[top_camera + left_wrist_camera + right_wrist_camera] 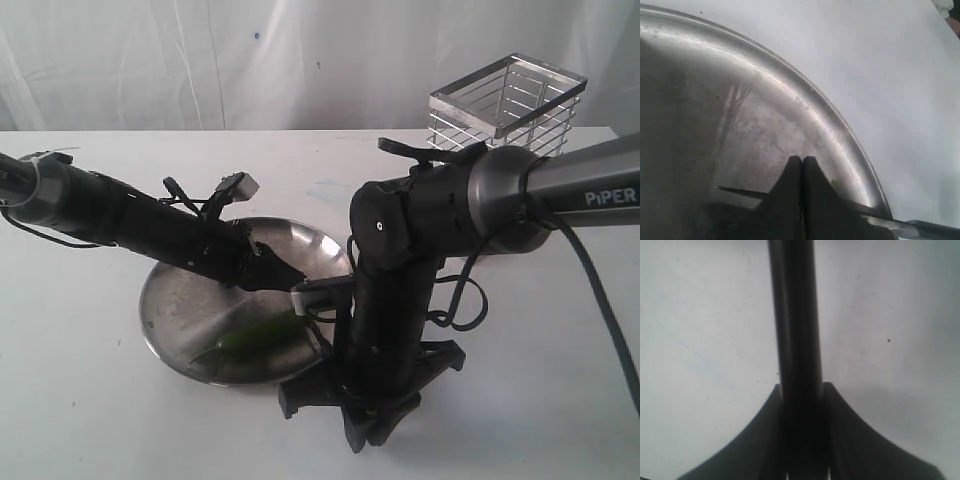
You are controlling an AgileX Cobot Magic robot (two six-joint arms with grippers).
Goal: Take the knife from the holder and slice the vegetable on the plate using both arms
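The steel plate (160, 300) lies left of centre with the green chili (255, 335) near its front rim. Above the plate's middle, apart from the chili, hangs my left gripper (283, 275). The left wrist view shows that gripper (802, 159) with its black fingers pressed together over the plate (840, 132), and no chili there. In front of the plate my right gripper (367, 432) points down at the table. In the right wrist view this gripper (801, 388) is shut on the knife (795, 315), a long dark bar. The exterior view shows only part of the knife.
The wire-mesh holder (508, 100) stands at the back right, behind the right arm. A white cloth hangs behind the white table (90, 400). Behind the left fingers a thin dark strip (740, 191) crosses the plate; I cannot tell what it is.
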